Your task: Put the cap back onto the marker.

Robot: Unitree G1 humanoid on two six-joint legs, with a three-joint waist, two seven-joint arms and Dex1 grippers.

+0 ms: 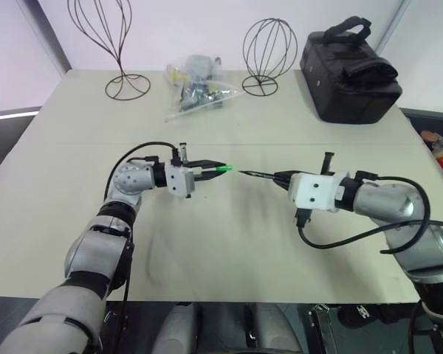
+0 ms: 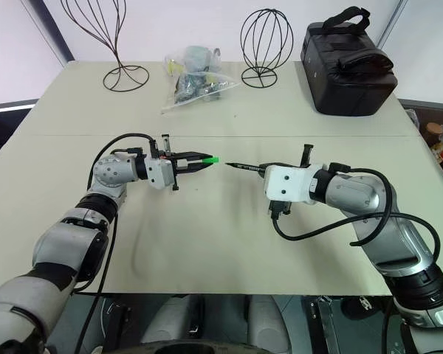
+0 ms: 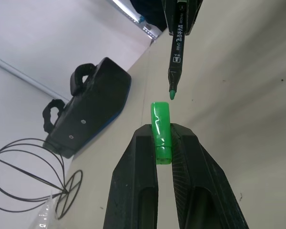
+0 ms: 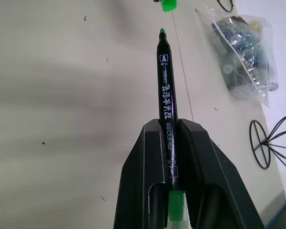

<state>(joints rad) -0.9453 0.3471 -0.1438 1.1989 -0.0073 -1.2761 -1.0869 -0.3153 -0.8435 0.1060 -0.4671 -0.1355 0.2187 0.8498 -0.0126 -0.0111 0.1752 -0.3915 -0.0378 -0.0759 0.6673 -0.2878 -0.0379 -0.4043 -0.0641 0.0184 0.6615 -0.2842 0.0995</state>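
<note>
pale beige tabletop (image 1: 229, 243) is spread beneath both arms, with two black wire stands (image 1: 118, 44), a clear bag of small items (image 1: 196, 85) and a black case (image 1: 351, 70) set along its far edge, well apart from the work.

the cap (image 1: 223, 169), a small bright green cylinder, is pinched between the closed fingers of the left gripper (image 1: 213, 169), its open end projecting past the fingertips toward the other arm. the marker (image 4: 166, 86) is clamped in the closed right gripper (image 4: 173, 143); its black printed barrel runs out beyond the fingers, its fine green tip is aimed at the cap, and its pale green tail is seen between the fingers lower down. both items are held in the air above the table, near its middle.

from the head views the tip (image 2: 229, 164) and the cap are seen nearly in one line, just apart, with a small gap between them. in the left wrist view the tip (image 3: 171, 95) is set slightly to one side of the cap's mouth (image 3: 160, 107), so the axes are judged to be not quite matched.

the step in hand is judged to be the final alignment before insertion. a small sideways correction is called for next, followed by a straight push along the barrel until the cap is seated; a skewed approach could let the tip glance off the rim or the cap be twisted in the grip.
</note>
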